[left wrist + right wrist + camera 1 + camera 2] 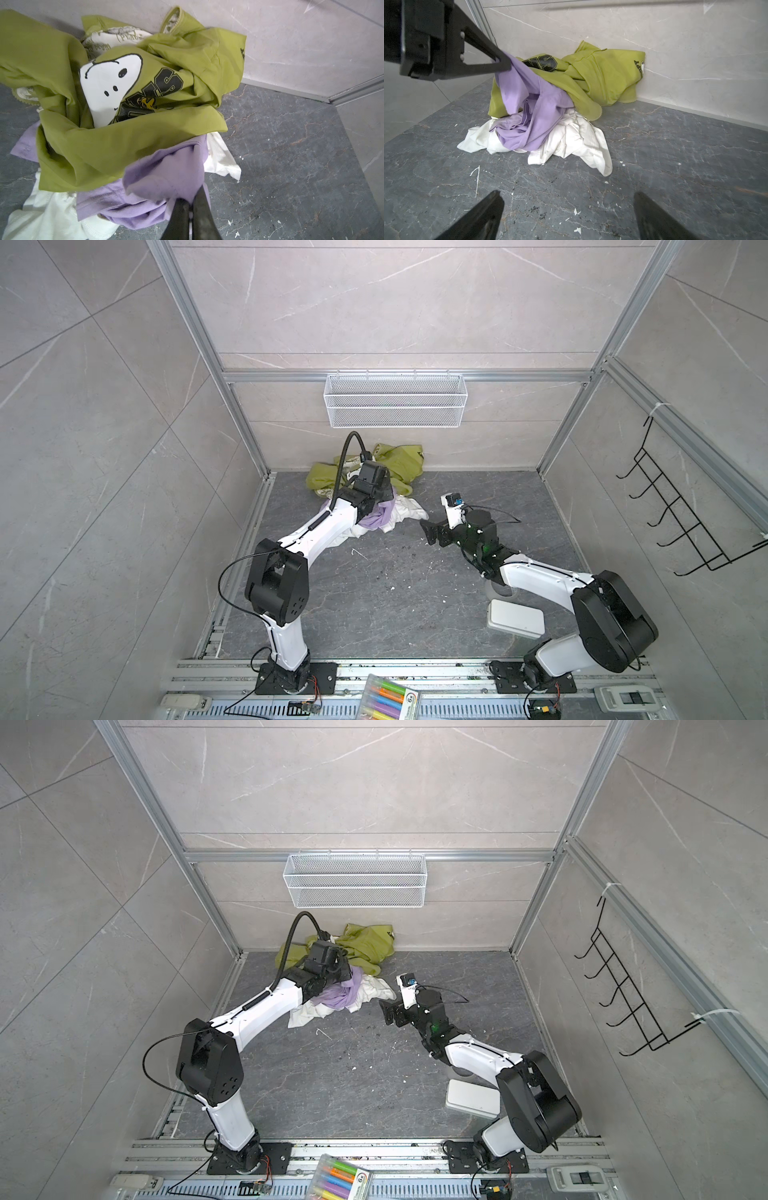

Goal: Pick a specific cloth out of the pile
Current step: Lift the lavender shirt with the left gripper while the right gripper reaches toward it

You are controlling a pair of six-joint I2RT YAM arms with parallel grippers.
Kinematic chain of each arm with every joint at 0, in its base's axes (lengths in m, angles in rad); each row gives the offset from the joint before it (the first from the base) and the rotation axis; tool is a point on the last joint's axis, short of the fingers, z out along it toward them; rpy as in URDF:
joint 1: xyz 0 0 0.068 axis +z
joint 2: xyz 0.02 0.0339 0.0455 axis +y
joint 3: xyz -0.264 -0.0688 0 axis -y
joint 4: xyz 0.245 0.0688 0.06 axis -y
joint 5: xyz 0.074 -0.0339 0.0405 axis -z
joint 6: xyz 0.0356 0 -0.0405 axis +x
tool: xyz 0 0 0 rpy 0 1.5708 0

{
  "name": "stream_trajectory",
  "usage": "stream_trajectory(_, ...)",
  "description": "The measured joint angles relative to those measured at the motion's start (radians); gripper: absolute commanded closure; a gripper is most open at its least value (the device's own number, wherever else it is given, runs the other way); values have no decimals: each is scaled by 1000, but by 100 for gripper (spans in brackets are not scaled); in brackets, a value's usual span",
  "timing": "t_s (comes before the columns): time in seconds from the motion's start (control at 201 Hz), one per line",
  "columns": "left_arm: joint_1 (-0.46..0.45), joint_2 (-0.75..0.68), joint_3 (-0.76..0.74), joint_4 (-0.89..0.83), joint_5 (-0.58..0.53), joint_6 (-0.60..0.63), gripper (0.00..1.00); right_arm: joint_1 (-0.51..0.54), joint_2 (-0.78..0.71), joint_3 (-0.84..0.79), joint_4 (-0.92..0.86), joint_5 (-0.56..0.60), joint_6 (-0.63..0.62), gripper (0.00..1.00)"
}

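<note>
Pinching the purple cloth (529, 116) tight, the left gripper (507, 64) may drag along the green shirt (604, 79) lying over it; the right gripper (566, 195) stands open, holding nothing.

lavender cloth (546, 99) 1 | green garment (608, 74) 1 | white garment (571, 135) 1 | robot arms (316, 531) (536, 576) 2 | wire basket (395, 406) 1
</note>
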Motion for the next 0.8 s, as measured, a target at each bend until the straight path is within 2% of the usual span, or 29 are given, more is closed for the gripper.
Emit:
stream_trajectory(0.478,30,-40,32,-49,39,7,100,52,20,74,18,-66,-40,0)
stream_trajectory(0.802,32,-163,47,-72,62,9,100,82,181,113,106,-88,-39,1)
